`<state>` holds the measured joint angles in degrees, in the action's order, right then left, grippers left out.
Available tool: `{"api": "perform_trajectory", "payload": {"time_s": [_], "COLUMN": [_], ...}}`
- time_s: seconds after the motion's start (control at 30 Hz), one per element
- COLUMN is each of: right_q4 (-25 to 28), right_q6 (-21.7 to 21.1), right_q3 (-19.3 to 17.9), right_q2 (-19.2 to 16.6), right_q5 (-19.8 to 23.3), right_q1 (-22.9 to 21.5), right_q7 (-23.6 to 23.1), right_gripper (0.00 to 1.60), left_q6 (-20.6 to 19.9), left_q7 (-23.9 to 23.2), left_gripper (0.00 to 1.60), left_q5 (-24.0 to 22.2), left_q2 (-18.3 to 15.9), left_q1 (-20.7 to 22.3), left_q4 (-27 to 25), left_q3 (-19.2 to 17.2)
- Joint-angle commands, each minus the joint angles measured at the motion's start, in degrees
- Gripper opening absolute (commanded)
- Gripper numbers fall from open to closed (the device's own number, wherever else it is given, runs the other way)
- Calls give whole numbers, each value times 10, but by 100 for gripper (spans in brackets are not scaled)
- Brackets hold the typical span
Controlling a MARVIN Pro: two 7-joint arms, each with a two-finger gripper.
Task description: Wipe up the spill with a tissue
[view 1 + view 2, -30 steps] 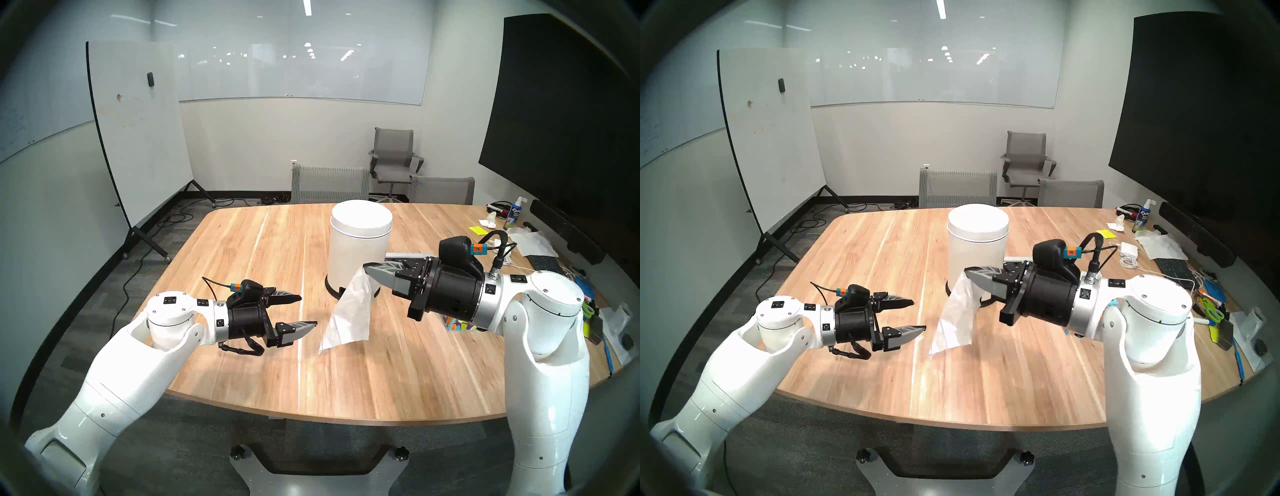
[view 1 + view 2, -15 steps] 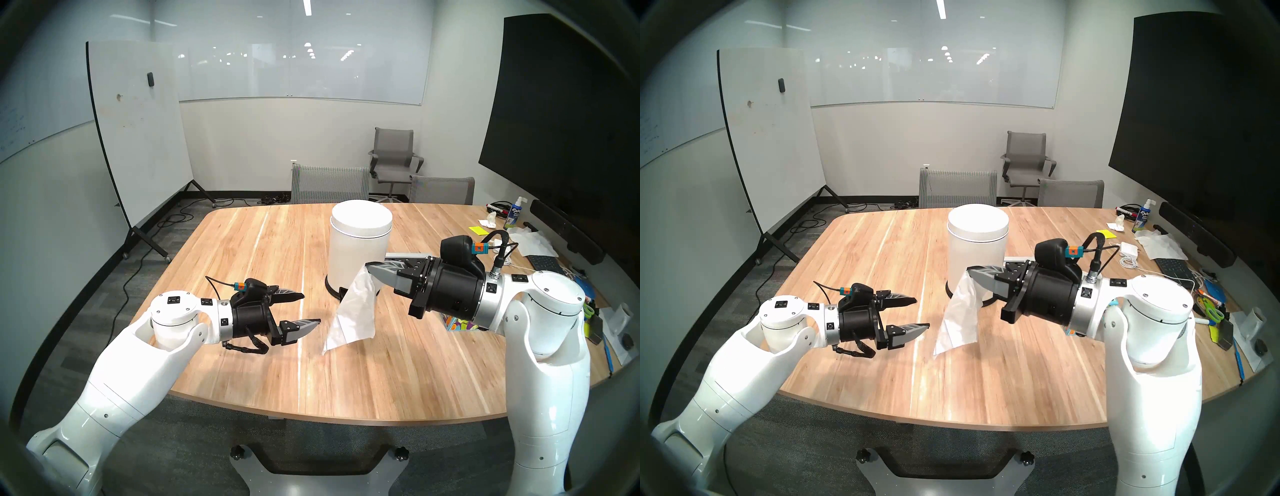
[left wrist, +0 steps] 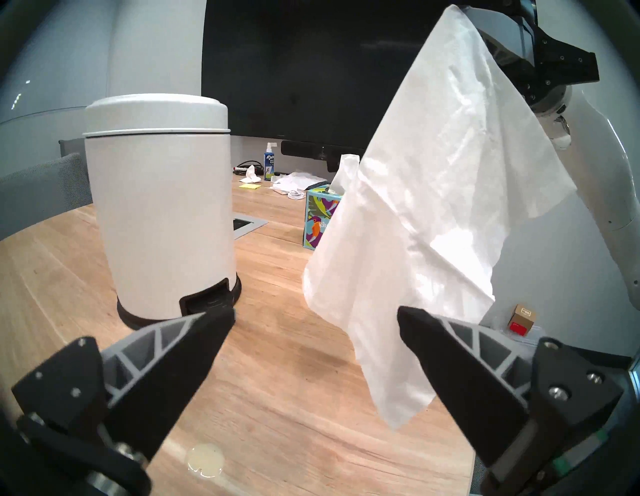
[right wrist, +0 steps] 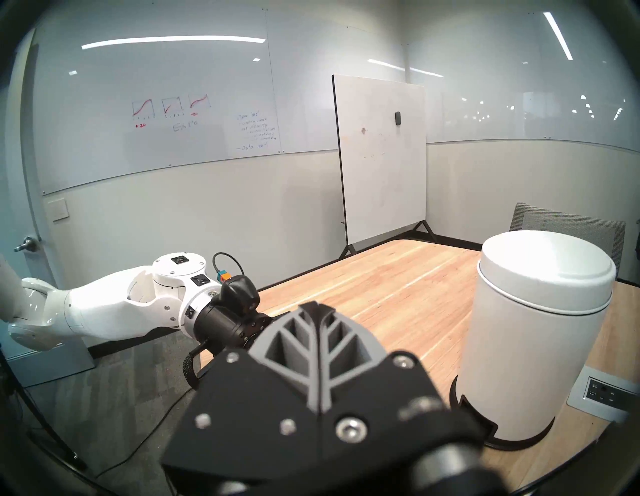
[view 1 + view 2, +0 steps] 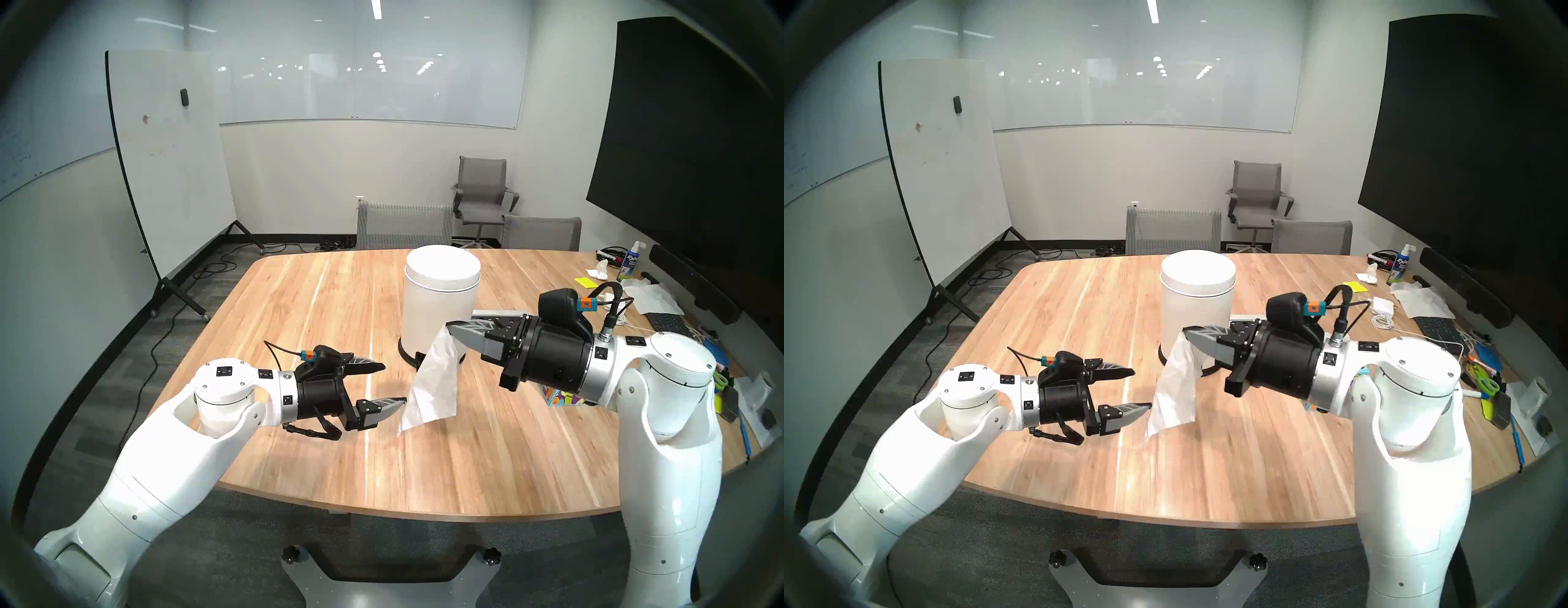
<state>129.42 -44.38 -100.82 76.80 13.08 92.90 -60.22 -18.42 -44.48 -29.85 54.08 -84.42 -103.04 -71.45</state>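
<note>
In the head view a thin white paper tissue [image 5: 432,382] is seen pinched by the right gripper [image 5: 450,329], while in the left wrist view the left gripper [image 3: 313,317], fingers spread, could tear it above the glossy spill [image 3: 204,458] near the desk's [image 3: 284,398] front edge.

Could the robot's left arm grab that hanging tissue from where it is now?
Probably yes. The left end effector is open, and the tissue dangles free from the shut right end effector, its lower edge right beside the left fingertips, with nothing between them.
</note>
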Motion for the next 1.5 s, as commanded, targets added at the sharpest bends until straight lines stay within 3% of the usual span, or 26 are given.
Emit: {"api": "perform_trajectory", "payload": {"time_s": [0.0,0.47,1.47], "right_q4": [9,9,9], "right_q6": [2,2,2], "right_q3": [1,1,1], "right_q2": [-2,-3,-4], "right_q5": [6,7,9], "right_q1": [-2,-1,-1], "right_q7": [-8,-7,-6], "right_gripper": [0,0,0], "left_q6": [-23,-70,-86], "left_q7": [11,41,90], "left_gripper": [160,160,160], "left_q5": [-14,-13,-6], "left_q2": [0,18,53], "left_q1": [2,-1,19], "left_q4": [-38,-99,-104], "left_q3": [-17,7,79]}}
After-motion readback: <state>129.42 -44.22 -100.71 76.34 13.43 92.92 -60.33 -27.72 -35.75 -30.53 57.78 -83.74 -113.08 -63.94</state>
